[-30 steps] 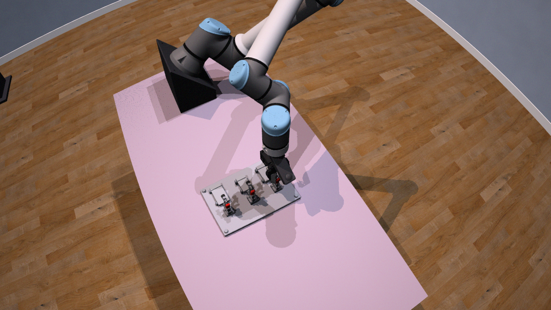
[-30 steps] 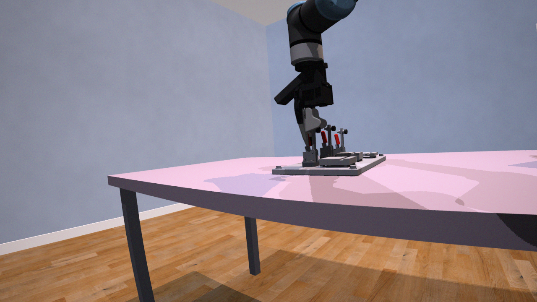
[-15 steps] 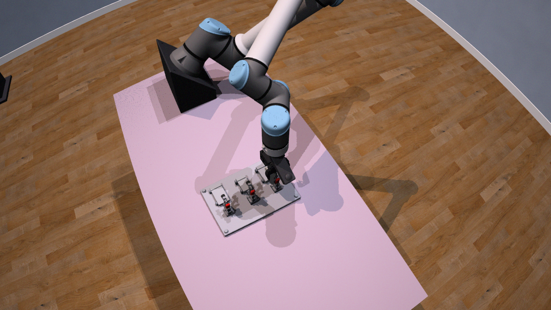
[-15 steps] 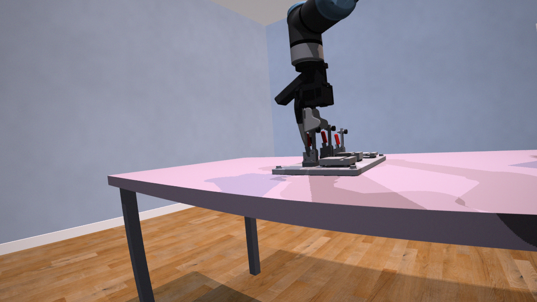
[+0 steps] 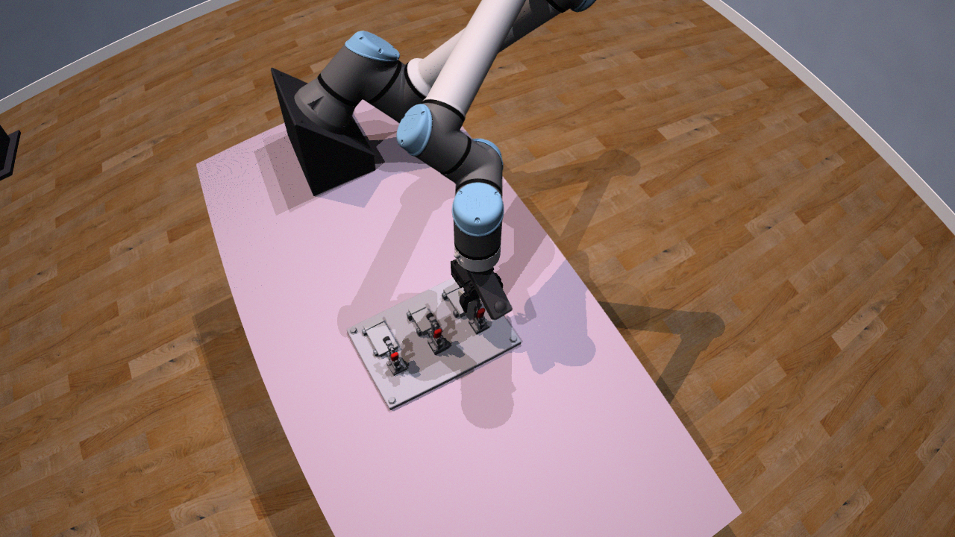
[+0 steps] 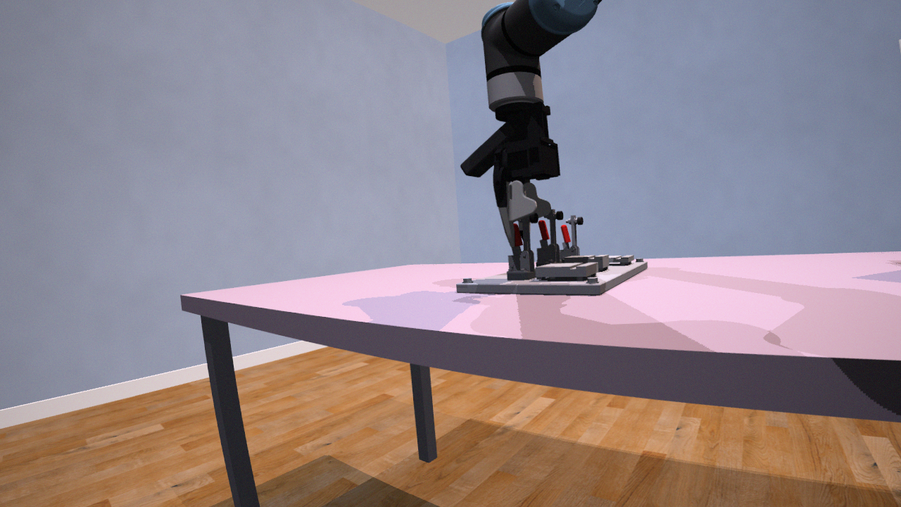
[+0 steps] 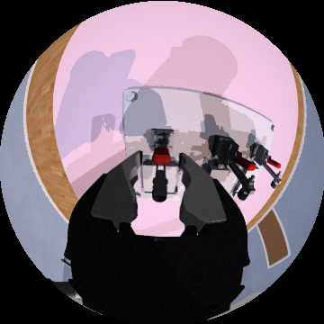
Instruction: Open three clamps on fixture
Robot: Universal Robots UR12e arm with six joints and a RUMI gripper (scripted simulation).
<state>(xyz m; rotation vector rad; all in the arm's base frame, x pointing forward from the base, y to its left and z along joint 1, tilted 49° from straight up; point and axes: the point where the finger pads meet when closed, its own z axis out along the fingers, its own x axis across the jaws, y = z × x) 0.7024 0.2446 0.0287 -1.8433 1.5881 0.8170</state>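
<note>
In the top view, left to right, a red-handled clamp (image 5: 395,362) (image 7: 261,153) (image 6: 570,238) stands at lower centre, a second clamp (image 5: 438,338) (image 7: 225,150) (image 6: 547,242) beside it, then a third clamp (image 5: 478,321) (image 7: 161,136) (image 6: 521,259) under the claw (image 5: 475,308) (image 7: 160,153) (image 6: 513,242). The fixture (image 5: 427,387) (image 7: 189,96) (image 6: 535,289) lies on the pink surface (image 5: 534,453) (image 7: 153,27) (image 6: 390,277). The claw is partly open, its fingers astride the third clamp's red handle, gripping nothing.

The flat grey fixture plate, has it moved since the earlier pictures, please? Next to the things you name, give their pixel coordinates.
No; the flat grey fixture plate (image 5: 420,378) (image 6: 491,289) (image 7: 186,105) lies at the same spot on the pink table (image 5: 467,480) (image 6: 327,283) (image 7: 148,27).
</note>
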